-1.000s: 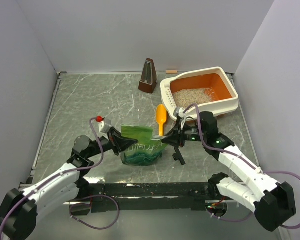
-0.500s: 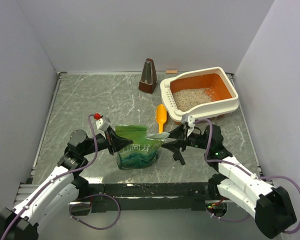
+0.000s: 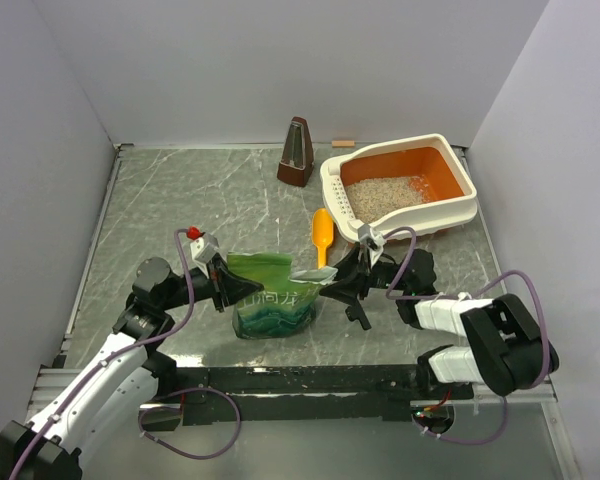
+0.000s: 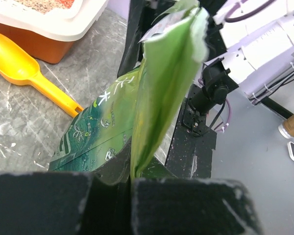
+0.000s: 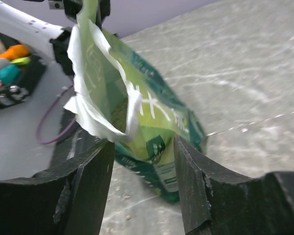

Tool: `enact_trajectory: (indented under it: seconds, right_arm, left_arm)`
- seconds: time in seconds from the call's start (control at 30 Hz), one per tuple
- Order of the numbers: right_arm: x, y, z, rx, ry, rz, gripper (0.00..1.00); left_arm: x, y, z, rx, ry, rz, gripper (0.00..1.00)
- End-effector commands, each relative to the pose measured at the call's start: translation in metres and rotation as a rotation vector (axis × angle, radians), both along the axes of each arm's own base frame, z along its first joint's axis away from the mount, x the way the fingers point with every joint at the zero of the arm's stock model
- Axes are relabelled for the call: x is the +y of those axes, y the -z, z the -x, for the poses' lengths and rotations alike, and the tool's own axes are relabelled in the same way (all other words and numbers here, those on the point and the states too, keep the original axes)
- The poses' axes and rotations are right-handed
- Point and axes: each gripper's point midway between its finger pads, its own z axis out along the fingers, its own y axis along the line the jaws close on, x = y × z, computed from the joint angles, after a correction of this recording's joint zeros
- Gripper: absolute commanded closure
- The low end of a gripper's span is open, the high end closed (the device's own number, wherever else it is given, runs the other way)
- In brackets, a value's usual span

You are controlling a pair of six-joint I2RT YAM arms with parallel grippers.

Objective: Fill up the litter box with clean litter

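Note:
The litter box (image 3: 458,212), cream-white outside and orange inside, stands at the back right with pale litter granules (image 3: 385,191) in its left half; its corner shows in the left wrist view (image 4: 63,22). A crinkly green bag (image 3: 276,298) stands upright at front centre. My left gripper (image 3: 230,290) is shut on the bag's top left edge (image 4: 157,112). My right gripper (image 3: 332,288) is open beside the bag's torn right edge (image 5: 95,115), not gripping it.
An orange plastic scoop (image 3: 322,236) lies between the bag and the litter box, also in the left wrist view (image 4: 32,73). A dark brown metronome (image 3: 297,153) stands at the back. A small wooden block (image 3: 343,143) lies by the back wall.
The right gripper has let go of the bag's right edge and opened, and its arm has folded up while the gripper stays by that edge. The bag has shifted slightly left with the left gripper.

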Motion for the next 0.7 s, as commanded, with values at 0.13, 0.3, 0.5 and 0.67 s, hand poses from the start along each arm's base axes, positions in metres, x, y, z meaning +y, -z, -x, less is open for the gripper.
enact_trajectory:
  seconds: [0.13, 0.3, 0.5, 0.67]
  right_arm:
    - [-0.001, -0.061, 0.017, -0.391, -0.091, -0.130, 0.44]
    - [0.000, -0.071, 0.020, -0.419, -0.119, -0.137, 0.44]
    - [0.003, -0.080, 0.026, -0.451, -0.139, -0.151, 0.44]
    - [0.006, -0.087, 0.033, -0.478, -0.167, -0.163, 0.44]
  left_arm:
    - [-0.002, -0.021, 0.004, -0.072, 0.051, 0.023, 0.99]
    - [-0.003, -0.021, 0.005, -0.071, 0.061, 0.030, 0.99]
    - [-0.003, -0.021, 0.006, -0.069, 0.061, 0.031, 0.99]
    - [-0.003, -0.020, 0.006, -0.062, 0.064, 0.028, 0.99]
